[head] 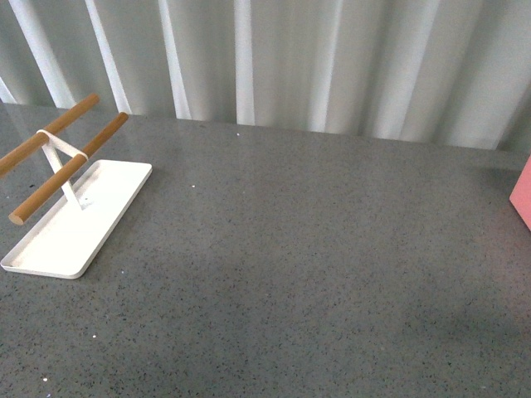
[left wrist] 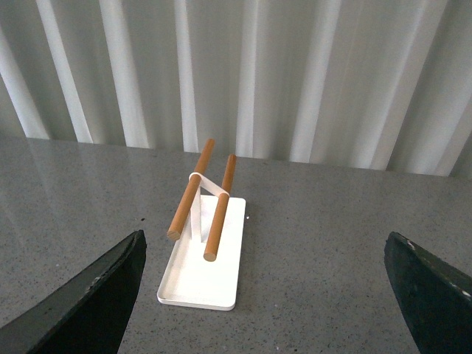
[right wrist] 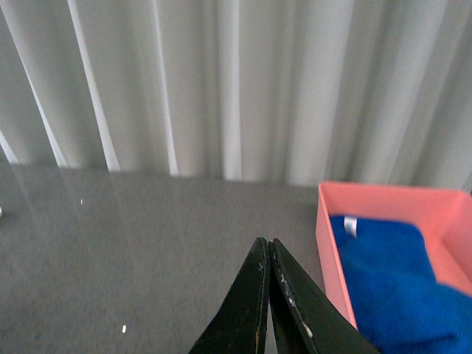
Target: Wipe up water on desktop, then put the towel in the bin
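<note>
The blue fuzzy towel (right wrist: pixel 391 280) lies inside the salmon-pink bin (right wrist: pixel 328 243), its white tag (right wrist: pixel 350 225) near the bin's far wall. In the front view only a sliver of the bin (head: pixel 523 195) shows at the right edge, and neither arm appears there. My right gripper (right wrist: pixel 267 243) is shut with nothing between its fingers, hovering over the speckled grey desktop (right wrist: pixel 133 251) just beside the bin's near wall. My left gripper (left wrist: pixel 265 251) is open wide above the desktop (left wrist: pixel 317 258), its dark fingertips (left wrist: pixel 110 287) at the frame's corners, empty. No water is visible on the desktop (head: pixel 307 249).
A flat white tray (head: pixel 79 220) carrying two wooden rods (head: pixel 70 166) on a white stand sits at the desktop's left; the tray (left wrist: pixel 203 265) also lies ahead of the left gripper. A white pleated curtain (head: pixel 274 58) backs the desktop's far edge.
</note>
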Robot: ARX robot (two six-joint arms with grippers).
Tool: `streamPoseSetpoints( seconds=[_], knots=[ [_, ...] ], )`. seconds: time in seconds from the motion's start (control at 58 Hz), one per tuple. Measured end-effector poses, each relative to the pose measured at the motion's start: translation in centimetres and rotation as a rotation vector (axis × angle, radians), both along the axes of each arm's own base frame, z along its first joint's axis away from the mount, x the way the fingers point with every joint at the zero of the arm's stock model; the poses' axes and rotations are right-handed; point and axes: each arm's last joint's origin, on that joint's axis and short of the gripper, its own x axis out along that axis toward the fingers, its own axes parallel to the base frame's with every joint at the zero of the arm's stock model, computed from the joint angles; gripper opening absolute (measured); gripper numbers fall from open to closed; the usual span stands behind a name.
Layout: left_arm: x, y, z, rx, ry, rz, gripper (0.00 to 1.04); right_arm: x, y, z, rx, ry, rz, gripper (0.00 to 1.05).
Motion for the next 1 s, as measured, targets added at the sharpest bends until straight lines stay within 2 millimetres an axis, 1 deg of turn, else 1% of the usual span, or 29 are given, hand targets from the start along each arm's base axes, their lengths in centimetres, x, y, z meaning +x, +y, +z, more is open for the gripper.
streamPoseSetpoints(
  seconds=[0.069, 0.466, 0.5, 0.535, 0.552, 0.604, 0.621, 0.656, 0.725, 0.811, 0.828, 0.863, 1.001],
  knots=[
    [0.00, 0.00, 0.00, 0.000, 0.000, 0.000, 0.98, -0.44, -0.01, 0.15, 0.000, -0.027, -0.003, 0.03],
    [-0.01, 0.00, 0.01, 0.000, -0.001, 0.000, 0.98, -0.47, -0.01, 0.13, 0.000, -0.026, -0.003, 0.04],
    [-0.01, 0.00, 0.01, 0.000, -0.001, 0.000, 0.98, -0.47, -0.01, 0.13, 0.000, -0.026, -0.003, 0.09],
    [-0.01, 0.00, 0.01, 0.000, -0.001, 0.000, 0.98, -0.47, -0.01, 0.13, 0.000, -0.026, -0.003, 0.17],
    [-0.01, 0.00, 0.01, 0.000, -0.001, 0.000, 0.98, -0.47, -0.01, 0.13, 0.000, -0.026, -0.003, 0.19],
    [-0.01, 0.00, 0.01, 0.000, -0.001, 0.000, 0.98, -0.47, -0.01, 0.13, 0.000, -0.026, -0.003, 0.30],
    [-0.01, 0.00, 0.01, 0.000, -0.001, 0.000, 0.98, -0.47, -0.01, 0.13, 0.000, -0.026, -0.003, 0.32],
    [-0.01, 0.00, 0.01, 0.000, -0.001, 0.000, 0.98, -0.47, -0.01, 0.13, 0.000, -0.026, -0.003, 0.39],
    [-0.01, 0.00, 0.01, 0.000, -0.001, 0.000, 0.98, -0.47, -0.01, 0.13, 0.000, -0.026, -0.003, 0.49],
    [-0.01, 0.00, 0.01, 0.000, -0.001, 0.000, 0.98, -0.47, -0.01, 0.13, 0.000, -0.026, -0.003, 0.67],
    [-0.01, 0.00, 0.01, 0.000, -0.001, 0.000, 0.98, -0.47, -0.01, 0.13, 0.000, -0.026, -0.003, 0.69],
    [-0.01, 0.00, 0.01, 0.000, -0.001, 0.000, 0.98, -0.47, -0.01, 0.13, 0.000, -0.026, -0.003, 0.76],
    [-0.01, 0.00, 0.01, 0.000, -0.001, 0.000, 0.98, -0.47, -0.01, 0.13, 0.000, -0.026, -0.003, 0.99]
  ],
)
